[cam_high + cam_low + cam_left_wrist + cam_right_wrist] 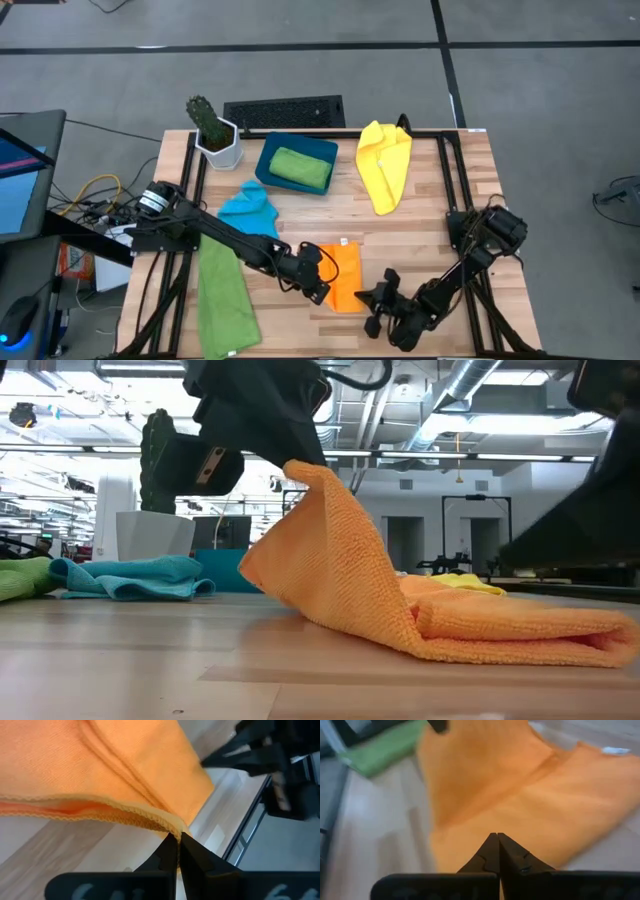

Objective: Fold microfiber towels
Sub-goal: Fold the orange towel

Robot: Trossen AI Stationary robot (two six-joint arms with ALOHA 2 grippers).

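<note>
The orange towel (345, 276) was held by its edge in the pinching left hand (322, 287); the right hand (377, 300), pressed together, held nothing at 5 o'clock; the lifted edge should be carried across squarely.

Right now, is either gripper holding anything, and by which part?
The left gripper holds the orange towel pinched by its stitched edge, lifting that side off the table. The right gripper is shut beside the towel, holding nothing.
</note>
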